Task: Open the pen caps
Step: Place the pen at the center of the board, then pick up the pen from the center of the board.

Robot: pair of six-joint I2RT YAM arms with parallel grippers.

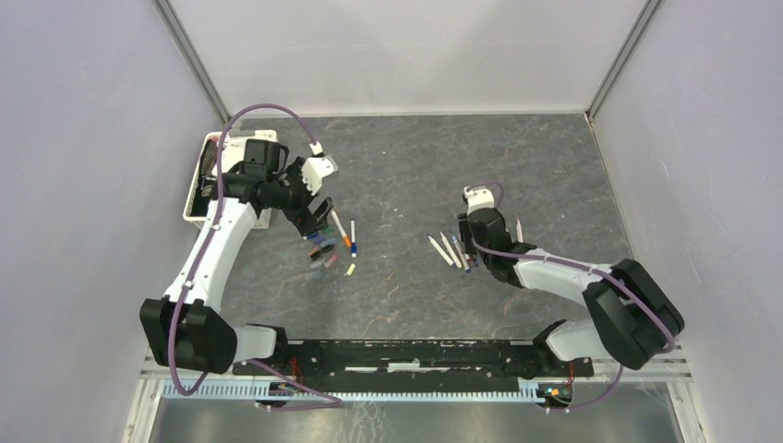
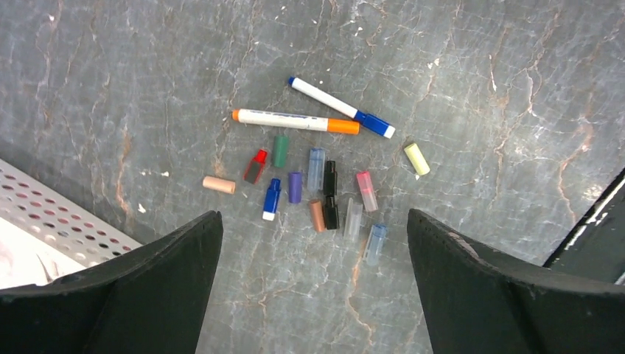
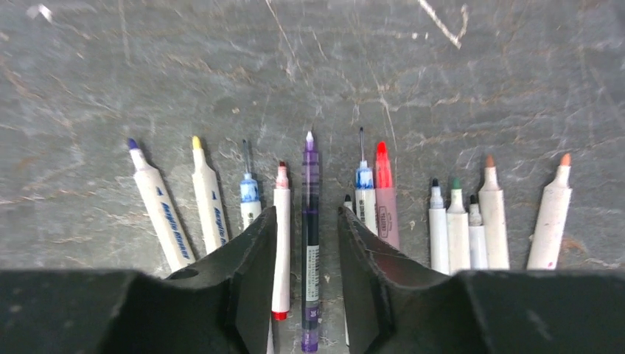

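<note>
Several loose pen caps in orange, blue, red, green, purple, black and clear lie clustered on the grey table, with a yellow cap off to the right. Beyond them lie an orange-capped pen and a blue-capped pen. My left gripper hovers over the cluster, open wide and holding nothing. In the top view the caps sit just below it. My right gripper is open low over a row of uncapped pens. A purple pen lies between its fingers with a gap on each side.
A white perforated tray sits at the table's left edge, beside the left arm. Uncapped pens lie side by side right of the right gripper, others left of it. White walls enclose the table.
</note>
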